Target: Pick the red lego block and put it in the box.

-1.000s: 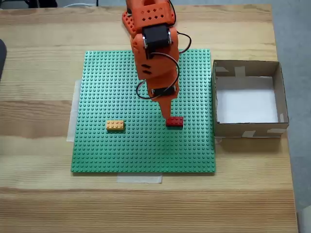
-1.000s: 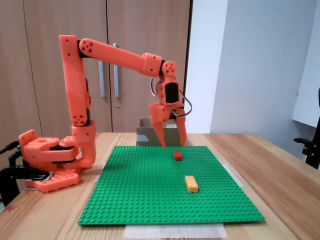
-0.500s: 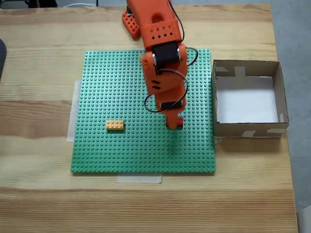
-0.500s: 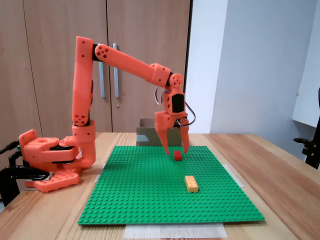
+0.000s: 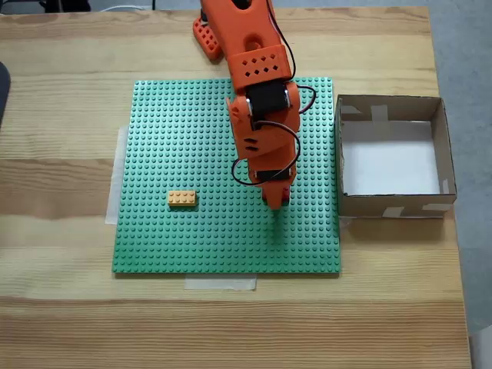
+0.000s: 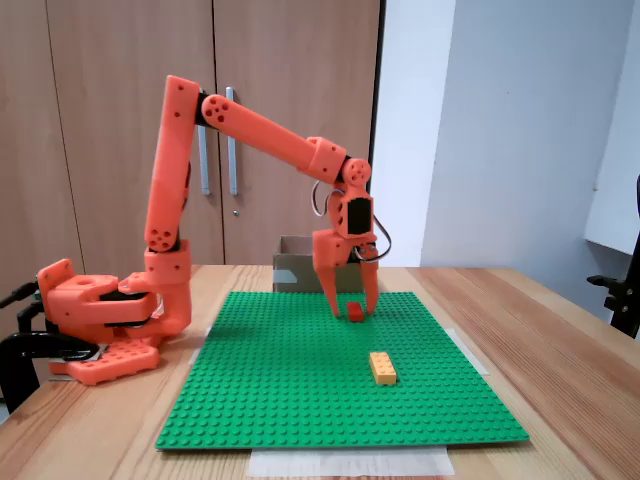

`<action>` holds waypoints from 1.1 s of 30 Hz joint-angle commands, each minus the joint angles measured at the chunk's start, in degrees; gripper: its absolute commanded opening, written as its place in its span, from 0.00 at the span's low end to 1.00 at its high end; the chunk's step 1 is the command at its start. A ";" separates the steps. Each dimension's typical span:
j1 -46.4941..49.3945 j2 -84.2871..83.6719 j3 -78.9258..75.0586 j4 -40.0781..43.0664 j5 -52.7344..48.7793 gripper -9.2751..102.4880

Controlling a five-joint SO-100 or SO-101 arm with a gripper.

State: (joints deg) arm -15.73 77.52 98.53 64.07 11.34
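Note:
The red lego block (image 6: 355, 313) lies on the green baseplate (image 6: 290, 385) toward its far side. My orange gripper (image 6: 353, 309) has come down over it, open, with one finger on each side of the block and the tips near the plate. In the fixed view from above, the gripper (image 5: 274, 201) covers nearly all of the block. The box (image 5: 390, 205), brown cardboard with a white floor, stands just off the baseplate's (image 5: 192, 138) right edge. In the side fixed view the box (image 6: 296, 272) shows behind the arm.
A yellow-orange brick (image 5: 182, 198) sits on the left part of the plate, well away from the gripper; it is also nearer the camera in the side fixed view (image 6: 382, 367). The arm's base (image 6: 95, 320) stands on the wooden table at the left. Cupboard doors rise behind.
The arm has reached farther out and lowered. The gripper went from hanging above and behind the red block to straddling it near the plate. Neither brick has moved.

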 commanded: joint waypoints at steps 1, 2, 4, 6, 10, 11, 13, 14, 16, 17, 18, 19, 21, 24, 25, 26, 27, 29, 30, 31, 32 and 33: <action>-0.26 0.26 -2.29 -0.44 0.00 0.29; -0.26 0.26 -2.37 -0.62 0.00 0.28; -0.09 0.26 -2.20 -0.97 -0.35 0.27; 0.00 0.44 -2.20 -1.05 -0.35 0.26; 0.00 1.05 -1.23 -2.11 -1.05 0.22; 0.00 1.23 -0.97 -2.20 -1.32 0.21; 0.00 1.49 -0.62 -2.37 -1.58 0.20; 0.00 1.67 -0.53 -2.64 -1.76 0.19; 0.00 1.85 -0.18 -2.90 -2.11 0.16; 0.00 1.93 -0.09 -2.99 -2.20 0.16; 0.00 2.11 0.00 -3.08 -2.37 0.14; 0.00 2.29 0.26 -3.16 -2.46 0.12; 0.09 3.96 1.32 -3.34 -3.25 0.09; 0.09 6.06 2.90 -3.43 -3.96 0.08; 0.09 6.77 3.16 -3.34 -4.04 0.08; 0.09 7.38 3.25 -3.08 -4.39 0.08; 0.09 8.17 3.34 -2.55 -4.75 0.08; 0.09 9.49 3.08 -1.05 -5.19 0.08; 0.26 10.46 2.90 -0.26 -5.27 0.08; 0.53 11.43 2.46 0.53 -5.27 0.08; 0.79 12.57 2.11 1.49 -5.36 0.08; 0.97 13.80 1.93 2.29 -5.45 0.08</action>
State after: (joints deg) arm -15.56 86.57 101.87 64.60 6.33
